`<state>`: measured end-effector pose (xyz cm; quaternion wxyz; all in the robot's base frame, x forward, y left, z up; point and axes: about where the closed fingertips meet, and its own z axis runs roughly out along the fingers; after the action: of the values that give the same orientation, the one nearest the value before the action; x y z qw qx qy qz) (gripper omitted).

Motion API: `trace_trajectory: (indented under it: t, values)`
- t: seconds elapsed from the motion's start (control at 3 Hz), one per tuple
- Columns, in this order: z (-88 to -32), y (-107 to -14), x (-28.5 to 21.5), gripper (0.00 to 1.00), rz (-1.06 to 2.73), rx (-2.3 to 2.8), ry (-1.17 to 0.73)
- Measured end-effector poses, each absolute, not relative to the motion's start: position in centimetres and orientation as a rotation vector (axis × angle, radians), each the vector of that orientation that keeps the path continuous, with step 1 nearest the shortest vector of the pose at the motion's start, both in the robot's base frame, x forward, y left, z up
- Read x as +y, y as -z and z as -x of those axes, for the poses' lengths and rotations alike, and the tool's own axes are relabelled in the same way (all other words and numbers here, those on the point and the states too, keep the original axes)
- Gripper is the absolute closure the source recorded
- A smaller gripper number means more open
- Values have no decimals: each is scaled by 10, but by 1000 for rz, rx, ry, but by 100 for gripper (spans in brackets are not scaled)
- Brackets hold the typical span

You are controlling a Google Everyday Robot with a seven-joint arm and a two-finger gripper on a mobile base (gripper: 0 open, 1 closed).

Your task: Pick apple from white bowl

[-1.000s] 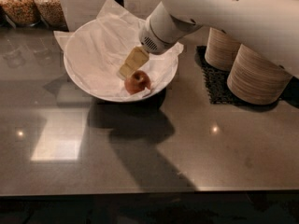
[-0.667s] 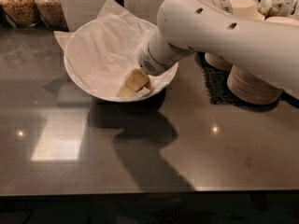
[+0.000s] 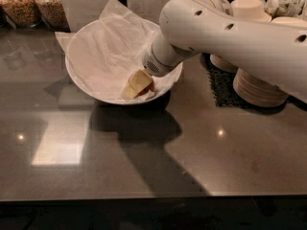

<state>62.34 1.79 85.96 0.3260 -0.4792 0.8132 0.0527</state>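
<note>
The white bowl [image 3: 79, 83], lined with crinkled white paper, stands on the dark counter at the back left. My gripper [image 3: 135, 85] reaches down into the bowl's front right part from the large white arm [image 3: 225, 32]. It sits right over the apple [image 3: 150, 86]. Only a thin red sliver of the apple shows at the gripper's right edge; the rest is hidden under the gripper.
Stacks of small beige disposable bowls [image 3: 259, 87] stand on a black mesh mat [image 3: 219, 87] to the right of the bowl. Two glass jars of grains [image 3: 19, 6] stand at the back left. The counter's front edge [image 3: 144, 195] runs across the bottom.
The arm has swung lower and forward across the view. The gripper has come down over the apple, which was plainly visible a second ago and is now almost covered.
</note>
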Motion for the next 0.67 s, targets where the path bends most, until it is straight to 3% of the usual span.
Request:
trace_trajectory:
  t: [0.33,0.67]
  values:
    - [-623,-860,18,0,1255,2131,-137]
    - [-623,-860,18,19,1255,2131,-137]
